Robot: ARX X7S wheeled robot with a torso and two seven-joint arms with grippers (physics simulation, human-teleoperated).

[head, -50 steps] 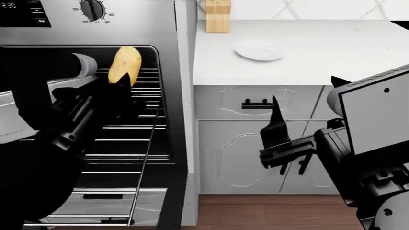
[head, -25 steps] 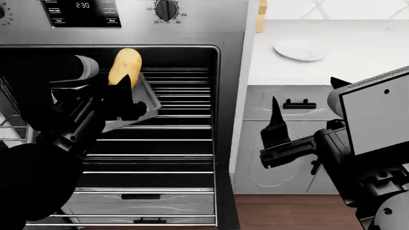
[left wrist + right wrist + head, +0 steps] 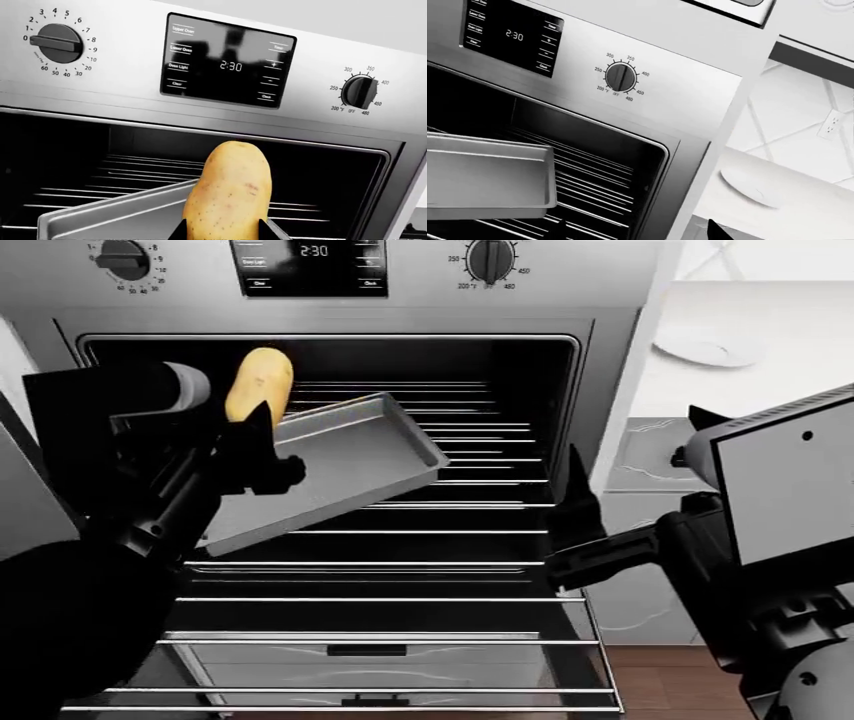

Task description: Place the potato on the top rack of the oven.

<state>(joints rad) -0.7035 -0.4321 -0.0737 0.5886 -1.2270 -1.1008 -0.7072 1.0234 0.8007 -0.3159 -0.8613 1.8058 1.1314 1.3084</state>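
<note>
The potato [image 3: 260,383] is yellow-tan and stands upright in my left gripper [image 3: 254,422], which is shut on its lower end in front of the upper left of the oven's [image 3: 627,300] open dark cavity. In the left wrist view the potato [image 3: 228,192] fills the space between the jaws of the left gripper [image 3: 223,233], below the 2:30 display [image 3: 230,66]. The top rack [image 3: 497,440] of thin steel rods lies inside the cavity, partly covered by a tilted grey baking tray [image 3: 350,462]. My right gripper [image 3: 577,512] is open and empty at the cavity's right edge, as the right wrist view [image 3: 636,232] shows.
More wire rods [image 3: 374,600] span the oven lower down, toward me. A white counter with a white plate [image 3: 707,345] and white cabinets [image 3: 641,470] stand right of the oven. The plate also shows in the right wrist view [image 3: 750,186]. Wood floor [image 3: 667,680] lies at lower right.
The oven has slid to the right in the head view and now fills its middle, with the whole tray in sight. Both arms keep their pose, and the potato stays gripped.
</note>
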